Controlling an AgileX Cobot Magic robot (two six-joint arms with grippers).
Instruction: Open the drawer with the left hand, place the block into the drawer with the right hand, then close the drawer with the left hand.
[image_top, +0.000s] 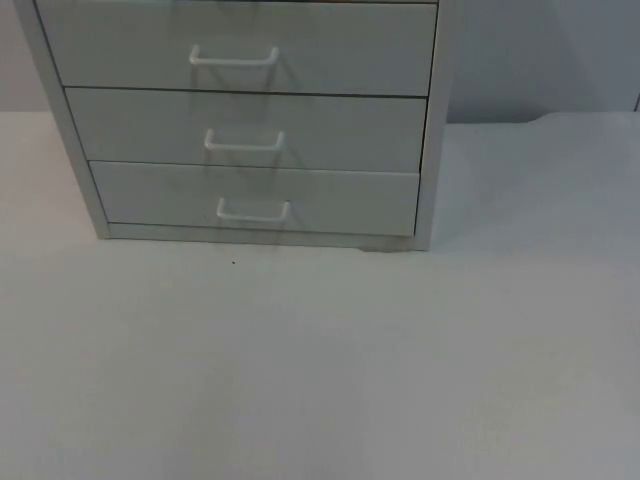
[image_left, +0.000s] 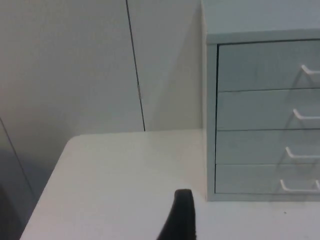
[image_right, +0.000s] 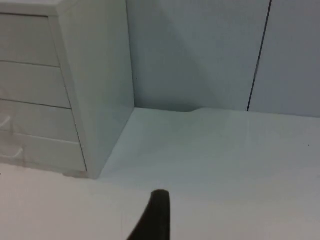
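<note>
A pale grey drawer cabinet (image_top: 250, 130) stands at the back of the white table. Each of its drawers has a white bar handle, and all drawer fronts sit flush and shut. The lowest drawer (image_top: 255, 198) has its handle (image_top: 253, 211) just above the table. My left gripper (image_left: 181, 220) hangs over the table to the left of the cabinet (image_left: 260, 115), a little in front of its left corner. My right gripper (image_right: 156, 217) hangs over the table to the right of the cabinet (image_right: 75, 90), off its front right corner.
The white table top (image_top: 320, 370) stretches out in front of the cabinet. The grey partition wall (image_left: 100, 65) runs behind the table, with a dark vertical seam on each side. The table's left edge (image_left: 50, 185) lies near my left gripper.
</note>
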